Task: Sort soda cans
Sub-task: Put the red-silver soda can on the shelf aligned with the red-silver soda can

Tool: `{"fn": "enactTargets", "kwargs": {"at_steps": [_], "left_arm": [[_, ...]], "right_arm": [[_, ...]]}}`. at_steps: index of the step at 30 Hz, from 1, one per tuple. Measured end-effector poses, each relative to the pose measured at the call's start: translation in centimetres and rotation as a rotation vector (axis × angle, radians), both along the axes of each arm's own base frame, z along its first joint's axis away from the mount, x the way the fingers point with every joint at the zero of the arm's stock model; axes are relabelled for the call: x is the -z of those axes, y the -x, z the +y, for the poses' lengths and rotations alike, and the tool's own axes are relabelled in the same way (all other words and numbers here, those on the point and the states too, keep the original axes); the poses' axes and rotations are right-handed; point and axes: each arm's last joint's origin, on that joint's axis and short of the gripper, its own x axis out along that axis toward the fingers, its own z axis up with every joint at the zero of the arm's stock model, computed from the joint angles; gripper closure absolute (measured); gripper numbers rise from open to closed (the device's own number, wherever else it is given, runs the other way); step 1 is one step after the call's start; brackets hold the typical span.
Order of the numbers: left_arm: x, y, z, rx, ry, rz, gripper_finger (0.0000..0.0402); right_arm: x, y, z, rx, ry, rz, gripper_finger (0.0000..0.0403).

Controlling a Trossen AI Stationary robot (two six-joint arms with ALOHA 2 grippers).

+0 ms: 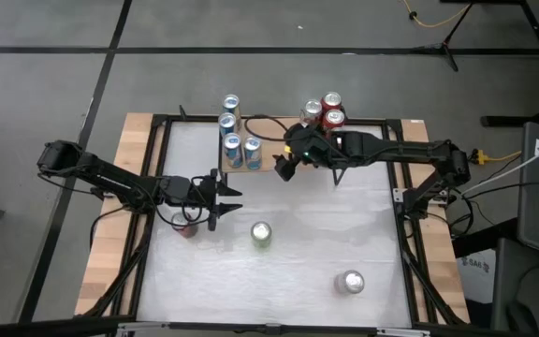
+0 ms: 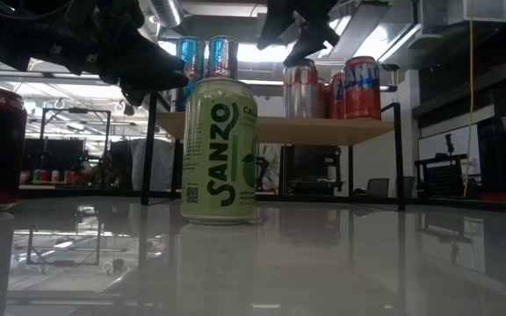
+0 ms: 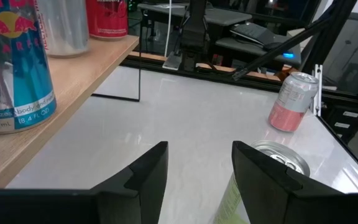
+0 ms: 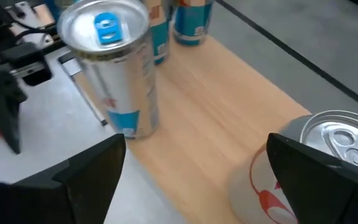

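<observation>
The left gripper [image 1: 234,199] hangs with its fingers apart and empty over the glossy white table [image 1: 344,234], just beside the pale green soda can [image 1: 262,234]. The right gripper [image 1: 282,170], spread wide and empty, is at the raised wooden shelf [image 1: 274,150], which carries four light blue cans [image 1: 239,142] and several red cans [image 1: 326,112]. A silver-pink can [image 1: 350,282] stands well apart; a dark red can [image 1: 187,227] is under the left arm. Around is grey floor

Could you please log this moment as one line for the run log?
left gripper: open, empty, near green can | right gripper: open, empty, by shelf | three cans unsorted
</observation>
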Motion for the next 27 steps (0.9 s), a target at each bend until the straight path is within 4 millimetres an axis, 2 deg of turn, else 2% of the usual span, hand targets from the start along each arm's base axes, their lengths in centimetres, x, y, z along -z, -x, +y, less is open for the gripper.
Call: {"fn": "enactTargets", "kwargs": {"at_steps": [13, 27], "left_arm": [[0.0, 0.0, 0.0, 0.0, 0.0, 0.0, 0.0229], [0.0, 0.0, 0.0, 0.0, 0.0, 0.0, 0.0229]], "right_arm": [[-0.06, 0.23, -1.09, 0.108, 0.045, -0.006, 0.0022], [-0.26, 0.36, -1.1, 0.127, 0.054, -0.016, 0.0022]]}}
